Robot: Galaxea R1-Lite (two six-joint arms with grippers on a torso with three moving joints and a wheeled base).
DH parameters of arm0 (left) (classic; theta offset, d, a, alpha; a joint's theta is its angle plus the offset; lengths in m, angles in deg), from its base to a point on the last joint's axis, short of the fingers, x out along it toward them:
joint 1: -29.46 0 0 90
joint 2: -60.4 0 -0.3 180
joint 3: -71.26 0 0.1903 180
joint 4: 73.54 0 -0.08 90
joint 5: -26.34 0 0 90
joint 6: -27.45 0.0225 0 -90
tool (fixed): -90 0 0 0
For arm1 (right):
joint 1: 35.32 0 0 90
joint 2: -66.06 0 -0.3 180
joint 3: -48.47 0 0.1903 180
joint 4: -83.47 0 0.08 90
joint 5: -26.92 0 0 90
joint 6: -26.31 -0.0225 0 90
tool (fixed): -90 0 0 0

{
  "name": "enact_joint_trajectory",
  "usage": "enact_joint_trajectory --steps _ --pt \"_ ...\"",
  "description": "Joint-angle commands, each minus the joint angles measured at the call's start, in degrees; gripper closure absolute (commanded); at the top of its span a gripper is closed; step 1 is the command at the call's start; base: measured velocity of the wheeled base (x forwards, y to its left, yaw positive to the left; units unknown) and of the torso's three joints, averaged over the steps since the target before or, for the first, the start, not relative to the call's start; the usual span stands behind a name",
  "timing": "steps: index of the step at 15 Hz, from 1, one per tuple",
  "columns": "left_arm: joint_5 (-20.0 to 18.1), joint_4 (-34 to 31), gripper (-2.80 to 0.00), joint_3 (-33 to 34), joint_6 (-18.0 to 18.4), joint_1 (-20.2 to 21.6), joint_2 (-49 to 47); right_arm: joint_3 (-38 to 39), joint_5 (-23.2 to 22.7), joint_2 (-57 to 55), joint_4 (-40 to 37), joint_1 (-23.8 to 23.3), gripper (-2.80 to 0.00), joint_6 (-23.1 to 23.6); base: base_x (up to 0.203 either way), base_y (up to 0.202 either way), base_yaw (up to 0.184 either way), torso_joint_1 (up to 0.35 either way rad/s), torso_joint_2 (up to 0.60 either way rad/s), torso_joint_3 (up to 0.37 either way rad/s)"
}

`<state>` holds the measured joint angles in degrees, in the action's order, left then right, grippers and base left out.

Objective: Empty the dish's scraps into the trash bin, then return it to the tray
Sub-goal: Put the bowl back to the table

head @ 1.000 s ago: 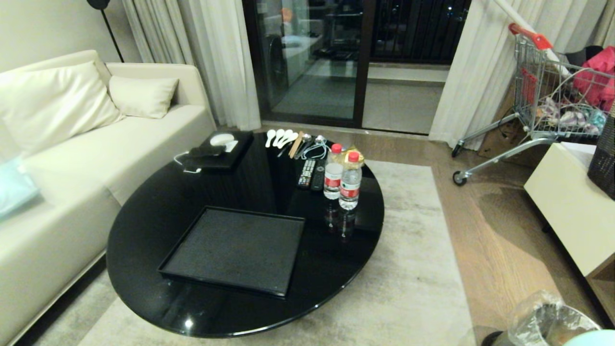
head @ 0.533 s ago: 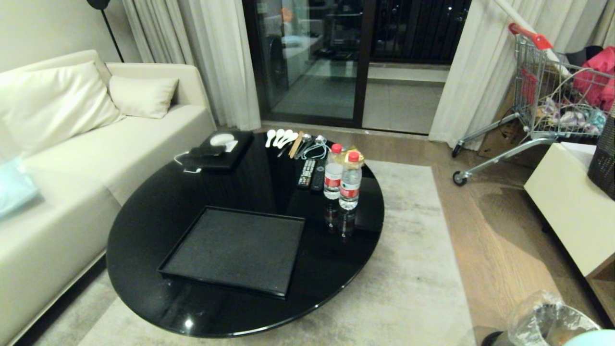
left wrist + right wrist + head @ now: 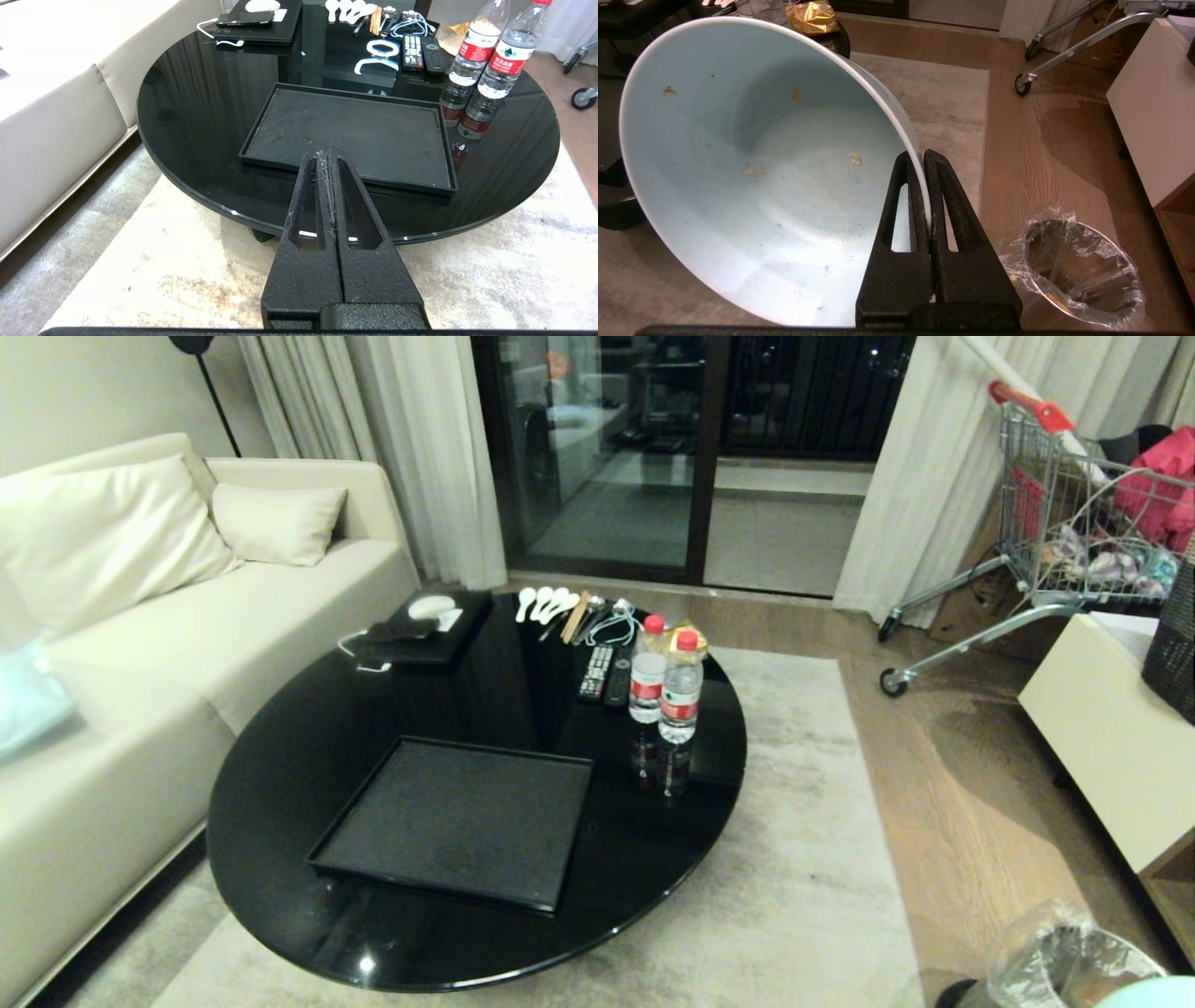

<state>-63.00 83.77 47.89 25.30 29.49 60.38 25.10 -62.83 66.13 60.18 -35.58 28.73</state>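
Observation:
The dish (image 3: 761, 186) is a deep, pale bluish-white bowl, tilted on its side with its inside facing the right wrist camera. My right gripper (image 3: 919, 156) is shut on its rim. Of the scraps, only a few crumbs (image 3: 855, 158) cling inside. The trash bin (image 3: 1057, 223), steel with a clear liner, stands on the floor just beside the dish, and an orange piece (image 3: 1057, 303) lies inside it. In the head view the trash bin (image 3: 1027, 933) and an edge of the dish (image 3: 1144, 994) sit at the lower right. The black tray (image 3: 457, 817) lies bare on the round table. My left gripper (image 3: 327, 151) is shut and empty, off the table's near edge.
Two water bottles (image 3: 665, 686), remotes (image 3: 605, 672), spoons (image 3: 546, 602) and a black slab with a white oval (image 3: 429, 625) sit at the far side of the table. A sofa (image 3: 140, 644) is on the left. A shopping cart (image 3: 1074, 523) and a white cabinet (image 3: 1111, 737) are on the right.

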Motion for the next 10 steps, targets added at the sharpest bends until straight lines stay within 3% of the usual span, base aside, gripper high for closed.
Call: enact_joint_trajectory --steps 1,10 --pt "0.0 0.0 0.0 0.0 0.0 0.1 0.0 0.0 0.0 -0.1 0.0 0.0 0.0 0.0 0.0 0.0 0.0 0.0 0.0 0.0" --pt "0.0 0.0 0.0 0.0 -0.1 0.0 0.0 0.0 0.0 -0.1 0.0 0.0 0.0 0.1 0.0 0.0 0.0 0.0 0.0 0.0"
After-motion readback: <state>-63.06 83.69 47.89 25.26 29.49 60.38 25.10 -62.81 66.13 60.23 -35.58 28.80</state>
